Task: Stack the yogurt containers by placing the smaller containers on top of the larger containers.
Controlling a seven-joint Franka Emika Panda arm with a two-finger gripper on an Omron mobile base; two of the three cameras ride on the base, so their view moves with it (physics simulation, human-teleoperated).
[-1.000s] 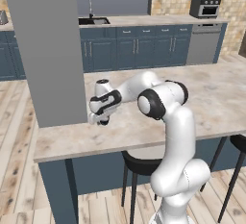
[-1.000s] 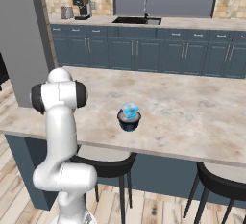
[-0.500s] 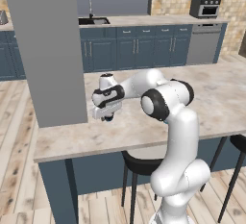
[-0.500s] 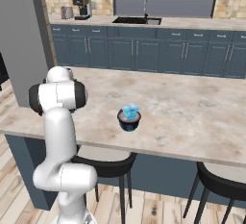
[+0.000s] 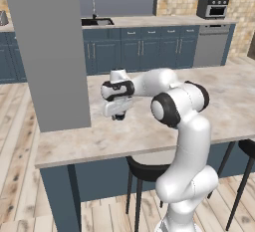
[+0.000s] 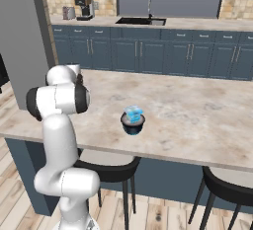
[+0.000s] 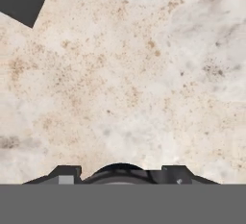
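Marbled beige stone makes up the bench (image 6: 197, 120), which fills the middle of both base views, with blue cabinets, a sink and a faucet along the back wall. From the right base view I see the larger container (image 6: 133, 123), a dark bowl-shaped cup, standing just right of the frame's centre, near the bench's front edge. On top of it sits the light-blue container (image 6: 133, 113), boxy and translucent, touching the cup's pale top. I can make out a tiny dark cup in the pincer.

From the left base view the arm reaches toward the left of the frame, and the pincer (image 5: 117, 116) hangs just above the bench surface, beside a tall grey pillar (image 5: 50, 52) at the upper left. In the hand view I see bare stone ahead, with a dark wedge at the upper left corner. The dark finger tips (image 7: 67, 172) barely rise at the bottom edge, a curved dark shape between them that is the tiny cup. The pincer is gripping the tiny cup.
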